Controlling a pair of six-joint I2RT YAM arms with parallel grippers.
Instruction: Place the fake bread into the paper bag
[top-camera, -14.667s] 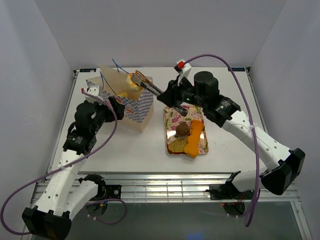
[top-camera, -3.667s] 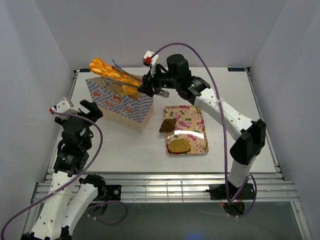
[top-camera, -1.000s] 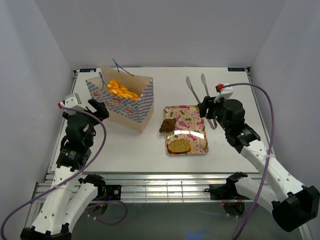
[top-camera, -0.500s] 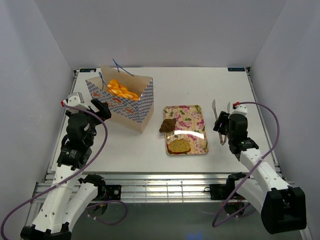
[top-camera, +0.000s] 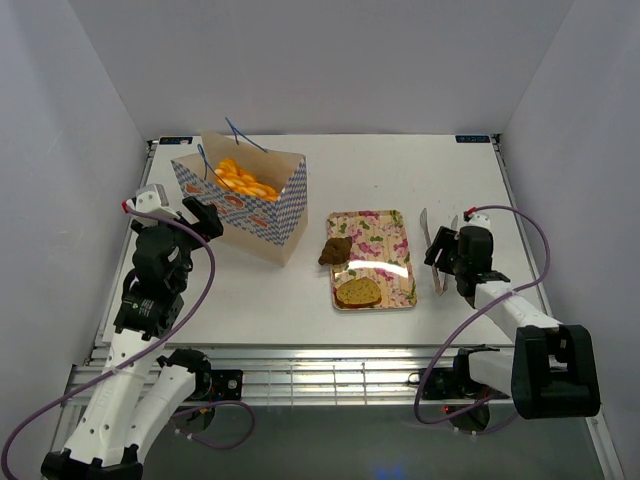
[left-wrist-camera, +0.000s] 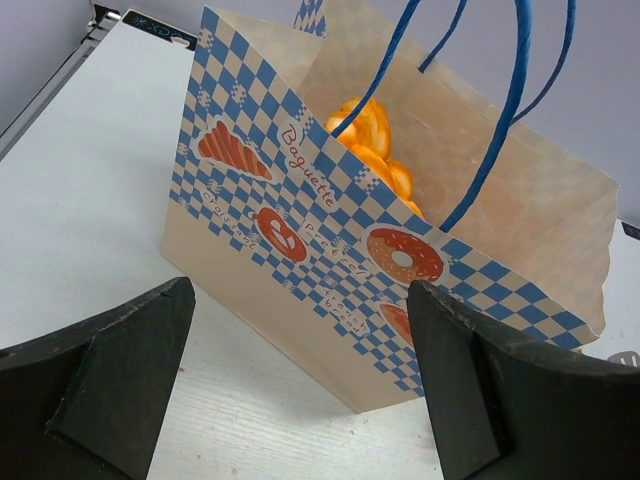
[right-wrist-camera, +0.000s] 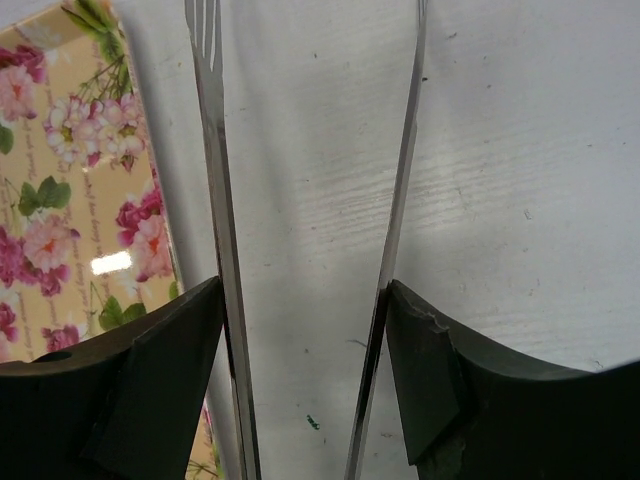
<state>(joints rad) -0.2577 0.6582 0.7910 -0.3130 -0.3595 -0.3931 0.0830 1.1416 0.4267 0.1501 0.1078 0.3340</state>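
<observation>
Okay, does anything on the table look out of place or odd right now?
The brown bun looks off: it straddles the floral tray's left rim, partly over the table, while the toast slice lies flat inside. The paper bag stands upright, and nothing looks spilled.

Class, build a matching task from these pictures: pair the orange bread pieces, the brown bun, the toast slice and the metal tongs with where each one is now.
Things:
1. orange bread pieces
2. brown bun
3. toast slice
4. metal tongs

Places:
A. at the left edge of the floral tray
B. held in the right gripper
C. inside the paper bag
D. lying on the near end of the tray

Pairs: 1-C, 2-A, 3-D, 4-B
</observation>
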